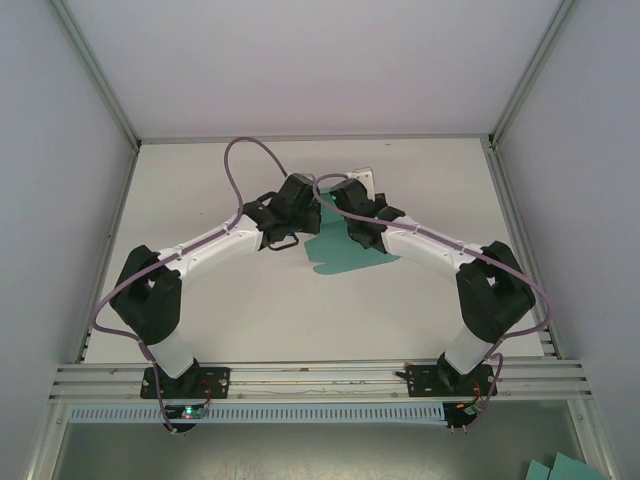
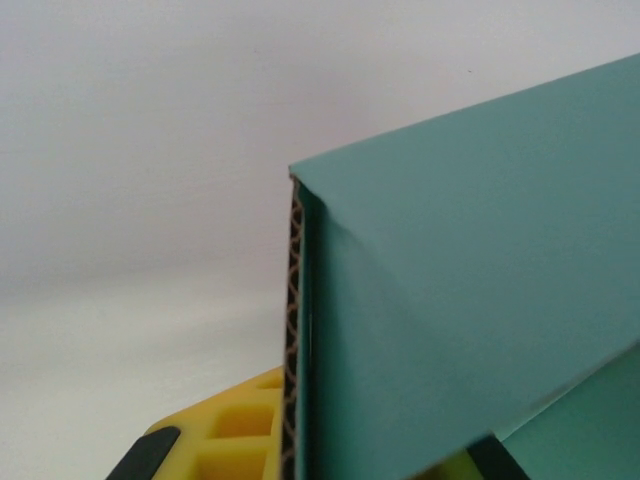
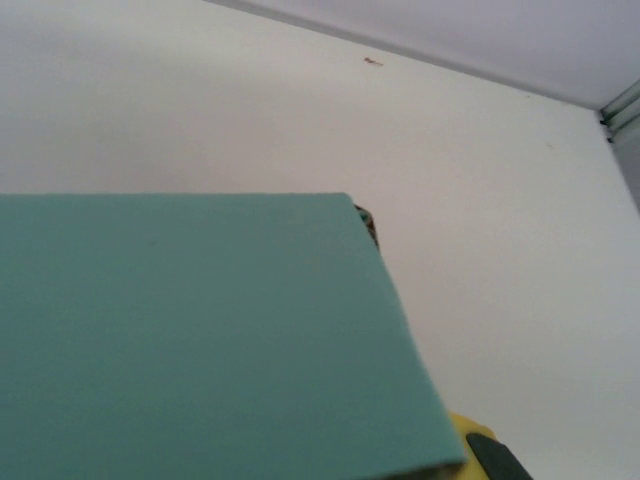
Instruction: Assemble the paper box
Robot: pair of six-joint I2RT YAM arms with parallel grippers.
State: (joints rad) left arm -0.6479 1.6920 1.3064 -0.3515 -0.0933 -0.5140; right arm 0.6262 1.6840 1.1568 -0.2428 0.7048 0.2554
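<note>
Smoothly teal-faced, the paper box bares a corrugated edge.

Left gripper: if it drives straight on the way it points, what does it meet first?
The paper box: its card already sits between the left gripper's fingers. Beyond that, probably the right gripper, though depth is unclear from above.

white table, aluminium rail

surf: white table | on it: teal paper box, mid-table, partly folded up
</note>
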